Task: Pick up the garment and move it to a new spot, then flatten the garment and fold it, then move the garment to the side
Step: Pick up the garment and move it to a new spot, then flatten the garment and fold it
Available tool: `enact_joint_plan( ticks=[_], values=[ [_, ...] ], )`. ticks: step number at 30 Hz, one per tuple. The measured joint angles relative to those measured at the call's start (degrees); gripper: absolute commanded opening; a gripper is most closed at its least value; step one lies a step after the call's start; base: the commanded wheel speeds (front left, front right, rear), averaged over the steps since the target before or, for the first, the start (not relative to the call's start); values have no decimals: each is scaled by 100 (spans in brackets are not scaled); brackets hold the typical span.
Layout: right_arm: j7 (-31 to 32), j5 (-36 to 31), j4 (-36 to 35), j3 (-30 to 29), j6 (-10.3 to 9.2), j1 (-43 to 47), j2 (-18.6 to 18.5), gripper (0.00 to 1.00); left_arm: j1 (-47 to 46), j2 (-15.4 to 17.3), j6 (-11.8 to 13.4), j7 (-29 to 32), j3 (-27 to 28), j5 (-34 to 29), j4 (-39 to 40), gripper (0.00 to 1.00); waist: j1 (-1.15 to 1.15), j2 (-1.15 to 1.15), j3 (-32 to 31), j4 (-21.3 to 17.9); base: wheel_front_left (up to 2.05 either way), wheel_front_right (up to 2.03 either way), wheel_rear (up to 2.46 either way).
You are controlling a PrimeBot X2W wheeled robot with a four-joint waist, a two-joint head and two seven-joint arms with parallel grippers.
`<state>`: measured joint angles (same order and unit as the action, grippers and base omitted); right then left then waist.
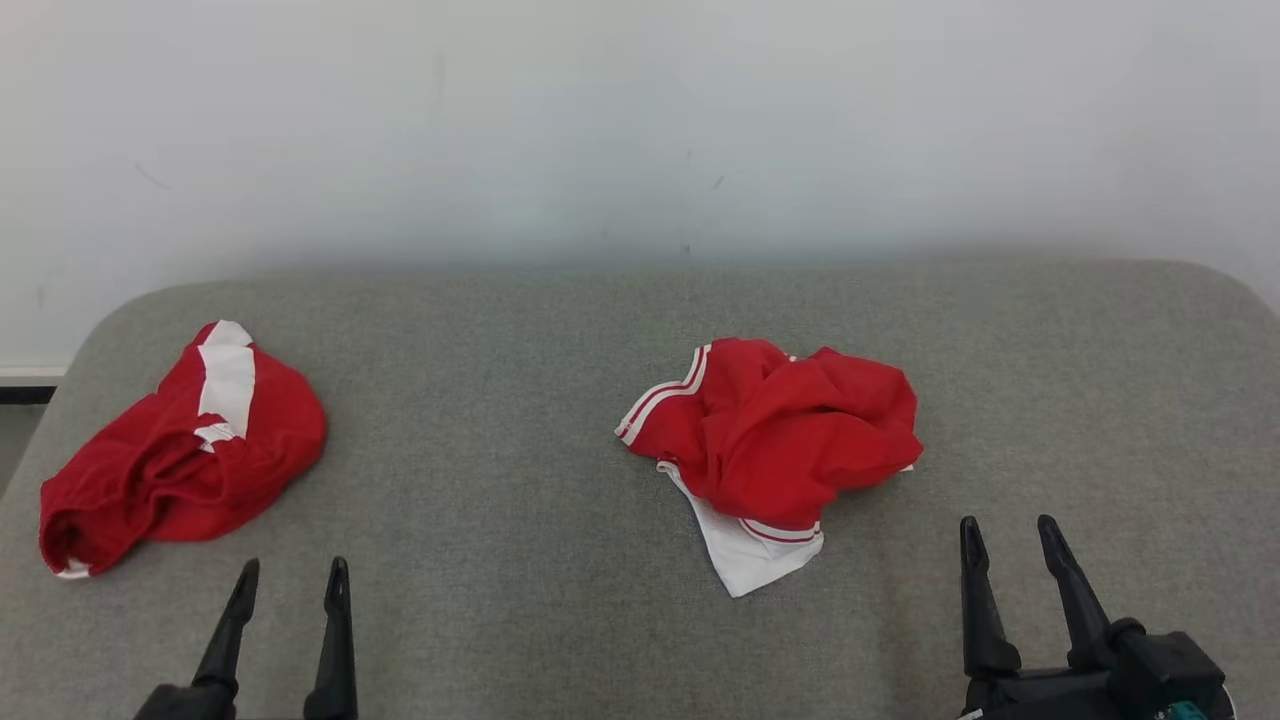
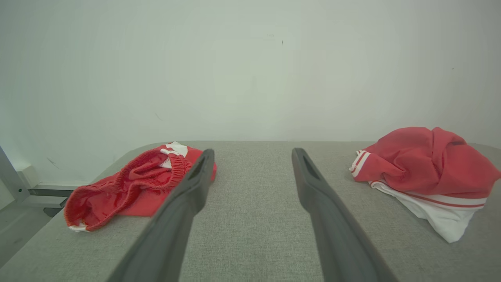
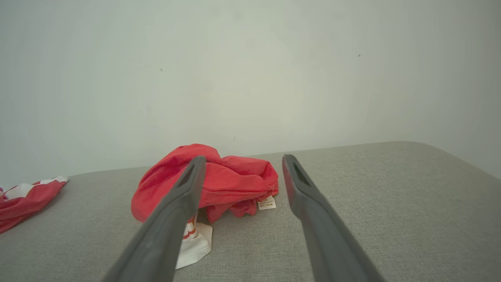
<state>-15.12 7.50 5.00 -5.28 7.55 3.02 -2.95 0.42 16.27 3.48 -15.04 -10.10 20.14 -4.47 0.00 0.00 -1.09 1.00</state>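
Note:
A crumpled red garment with white trim and a white underside lies in a heap at the middle of the grey table. It also appears at the right of the left wrist view and behind the left finger in the right wrist view. My right gripper stands open near the front edge, to the garment's right and nearer me, apart from it. My left gripper stands open at the lower left, with nothing between its fingers.
A second crumpled red garment with a white panel lies near the table's left edge; it shows with its elastic waistband in the left wrist view. A pale wall rises right behind the table. Bare grey surface lies between the two heaps.

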Motion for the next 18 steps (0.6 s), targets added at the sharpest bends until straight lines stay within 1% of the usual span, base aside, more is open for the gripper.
enact_joint_plan(
  ticks=[2, 9, 18],
  values=[
    [0, -1, 22, -10, 0, 24, -1, 100, 58, -22, -42, 0, 29, -18, -8, 100, 0, 0, -26, -20, 0, 0, 0],
    [-1, -22, 98, -16, 0, 82, -1, 100, 203, -137, -56, 0, 120, -118, -73, 100, 0, 0, -95, -75, 0, 0, 0],
    [0, -57, 137, -59, 0, 156, -1, 100, 258, -172, -104, 0, 164, -425, -227, 100, 0, 0, -143, -9, 0, 0, 0]
  ],
)
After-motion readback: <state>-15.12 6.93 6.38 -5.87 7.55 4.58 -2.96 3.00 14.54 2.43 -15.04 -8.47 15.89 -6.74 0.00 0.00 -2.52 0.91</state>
